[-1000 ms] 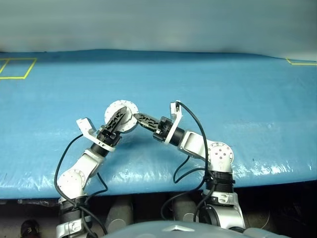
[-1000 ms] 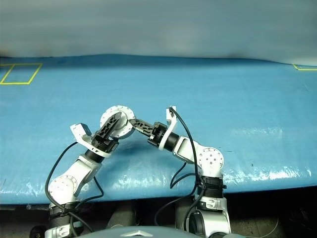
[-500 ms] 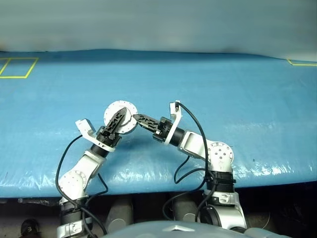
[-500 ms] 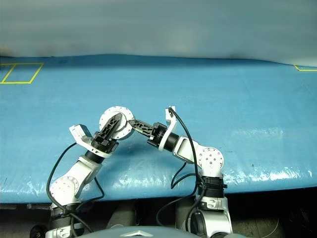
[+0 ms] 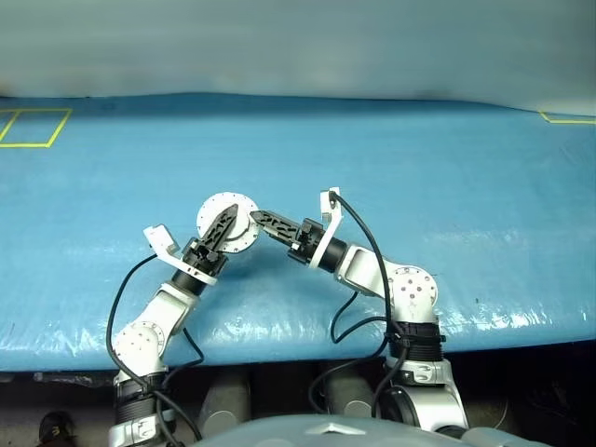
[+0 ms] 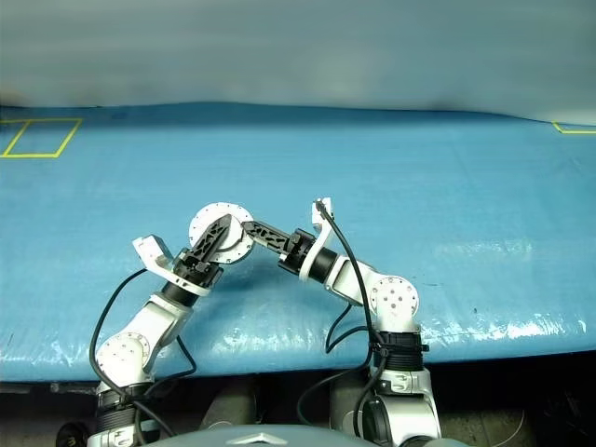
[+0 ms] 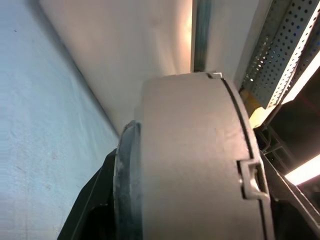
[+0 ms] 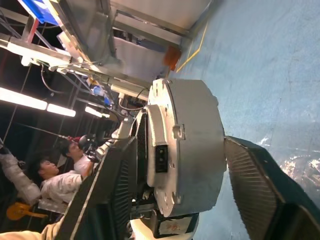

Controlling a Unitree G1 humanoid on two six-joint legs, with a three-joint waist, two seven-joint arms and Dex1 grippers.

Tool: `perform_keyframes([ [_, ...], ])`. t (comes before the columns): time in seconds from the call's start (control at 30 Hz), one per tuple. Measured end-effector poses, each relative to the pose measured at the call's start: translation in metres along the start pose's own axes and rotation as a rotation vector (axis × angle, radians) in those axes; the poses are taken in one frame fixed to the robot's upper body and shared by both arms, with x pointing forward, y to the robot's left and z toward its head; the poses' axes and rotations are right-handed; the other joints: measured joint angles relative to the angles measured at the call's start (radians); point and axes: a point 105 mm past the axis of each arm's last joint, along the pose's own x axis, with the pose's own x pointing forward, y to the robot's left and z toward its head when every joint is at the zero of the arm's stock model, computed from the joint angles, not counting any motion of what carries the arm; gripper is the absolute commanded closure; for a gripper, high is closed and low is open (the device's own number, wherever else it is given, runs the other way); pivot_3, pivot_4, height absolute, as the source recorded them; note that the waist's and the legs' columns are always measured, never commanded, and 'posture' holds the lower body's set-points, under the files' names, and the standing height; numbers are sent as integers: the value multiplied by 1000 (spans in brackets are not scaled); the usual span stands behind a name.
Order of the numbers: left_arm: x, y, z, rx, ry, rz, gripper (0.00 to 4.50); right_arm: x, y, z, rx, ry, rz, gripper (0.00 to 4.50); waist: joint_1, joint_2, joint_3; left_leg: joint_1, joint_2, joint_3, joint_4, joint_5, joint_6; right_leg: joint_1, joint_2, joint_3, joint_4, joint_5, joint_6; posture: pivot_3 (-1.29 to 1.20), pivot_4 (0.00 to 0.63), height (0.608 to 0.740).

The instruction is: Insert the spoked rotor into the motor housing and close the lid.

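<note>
Above the blue plastic-covered table (image 5: 419, 168), just in front of you, the round silver-grey metal motor housing (image 5: 227, 222) is held up off the surface with its plain silver lid (image 6: 220, 223), studded round the rim, turned towards your head camera. The lid lies flat against the body, so you cannot see what the housing holds inside. Your left gripper (image 5: 220, 228) has one black finger across the lid face and the other behind, clamping the housing edge-on, as your left wrist view shows (image 7: 190, 165). Your right gripper (image 5: 257, 220) reaches in from the right; in your right wrist view its ribbed fingers (image 8: 250, 185) stand wide on either side of the housing (image 8: 185, 150), with a gap showing at the far finger. Yellow tape squares (image 5: 33, 126) mark the table's far left corner.
</note>
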Motion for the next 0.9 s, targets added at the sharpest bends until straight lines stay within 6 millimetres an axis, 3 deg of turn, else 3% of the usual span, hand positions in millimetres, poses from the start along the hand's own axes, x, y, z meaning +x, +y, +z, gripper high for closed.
perform_keyframes([
  [0.1, -2, 10, 5, 45, -34, 73, 1763, 3, -4, 5, -34, -42, -40, 1082, 1, 0, 0, 0, 0, 0, 0, 0, 0, 0, 0, 0, 0, 0, 0, 0, 150, 740],
  [0.23, -11, 43, 22, 136, -141, 278, 1763, 3, -10, 12, -62, -91, -91, 1082, 2, -1, 0, 1, 0, 0, 0, 0, 0, 1, 0, 0, 0, 0, 0, 0, 150, 740],
  [0.33, -22, 70, 50, 214, -282, 478, 1763, 2, -13, 14, -78, -101, -113, 1082, 4, -1, 0, 1, 0, 0, 0, 0, 0, 1, 0, 0, 0, 1, 0, 0, 150, 740],
  [0.53, -36, 80, 114, 304, -528, 673, 1763, 1, -17, 16, -92, -108, -138, 1082, 2, -3, -2, 3, 0, 0, 0, 0, 0, 3, 1, 1, 0, 2, 1, 0, 150, 740],
  [0.8, -29, 85, 134, 342, -541, 749, 1763, 3, -19, 11, -107, -91, -153, 1082, 3, -3, -2, 7, 0, 0, 2, 0, 0, 8, 1, 1, 0, 2, 3, 0, 150, 740],
  [0.9, -31, 87, 134, 368, -525, 774, 1046, 4, -21, 9, -117, -82, -162, 1063, 1, -3, -2, 10, 0, 0, 2, 0, 0, 10, 1, 1, 0, 2, 2, 0, 150, 740],
])
